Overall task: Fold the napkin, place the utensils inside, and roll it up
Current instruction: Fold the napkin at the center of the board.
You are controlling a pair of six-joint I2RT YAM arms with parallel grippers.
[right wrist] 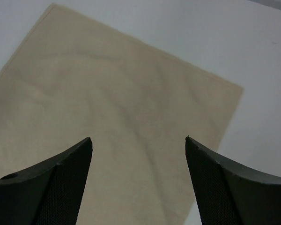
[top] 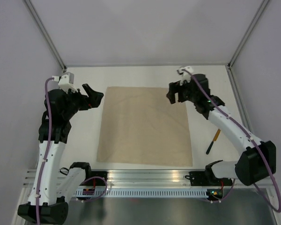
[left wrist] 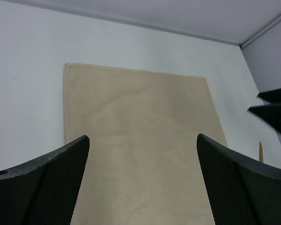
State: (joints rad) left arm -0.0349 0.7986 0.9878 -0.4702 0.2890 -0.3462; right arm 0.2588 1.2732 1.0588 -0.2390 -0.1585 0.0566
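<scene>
the napkin (top: 144,126) is lying flat and unfolded, mid-frame on the desk (top: 84,140). the knife (top: 212,141) is lying at lower right, apart from it. the left fingers (left wrist: 42,187) and right fingers (right wrist: 234,187) are hanging spread wide, gripping nothing.

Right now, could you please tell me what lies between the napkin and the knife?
Only bare table separates napkin and knife, as the top view shows.

No text, label or number seems readable anywhere in these views.
</scene>
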